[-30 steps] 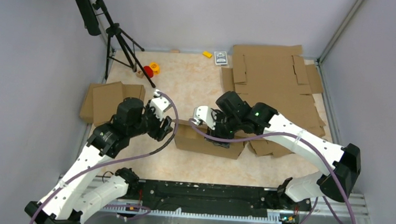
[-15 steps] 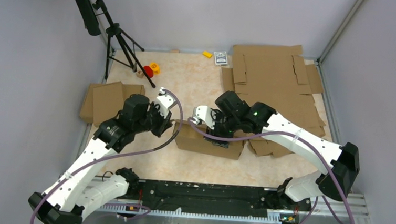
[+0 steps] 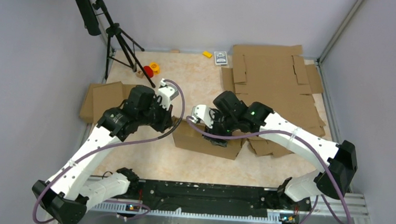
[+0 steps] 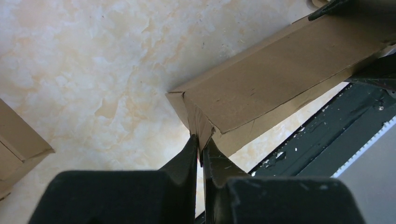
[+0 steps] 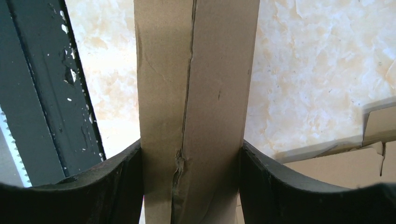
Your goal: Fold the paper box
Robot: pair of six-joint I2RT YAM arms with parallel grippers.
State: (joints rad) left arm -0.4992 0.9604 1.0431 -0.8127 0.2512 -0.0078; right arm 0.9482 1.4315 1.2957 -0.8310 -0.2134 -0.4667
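the paper box point(image 3: 204, 141) lies near the middle of the marbled table point(image 3: 187, 79), a little toward the near edge, as a shallow brown carton with its long side running left to right. both arms meet over it.

the left gripper point(image 3: 170, 121) is at the box's left end. in the left wrist view its fingers point(image 4: 184, 156) are pressed almost together, with only a thin slit between them. the left gripper point(image 4: 201, 145) pinches the creased corner flap where the end of the paper box point(image 4: 280, 84) comes to a point.

the right gripper point(image 3: 219, 137) reaches down onto the box right of its middle. in the right wrist view the jaws stand moderately spread, just as wide as a doubled band of the paper box point(image 5: 201, 93). the fingers point(image 5: 121, 182) touch the cardboard on both sides, so the right gripper point(image 5: 190, 154) clamps this band. a torn crease runs down the band between them.

a pile of flat slotted cardboard sheets point(image 3: 274, 80) covers the far right of the table. smaller cardboard pieces point(image 3: 104, 99) lie at the left. a black tripod point(image 3: 119, 38) stands at the far left, with a red object point(image 3: 148, 71) just beside its foot.
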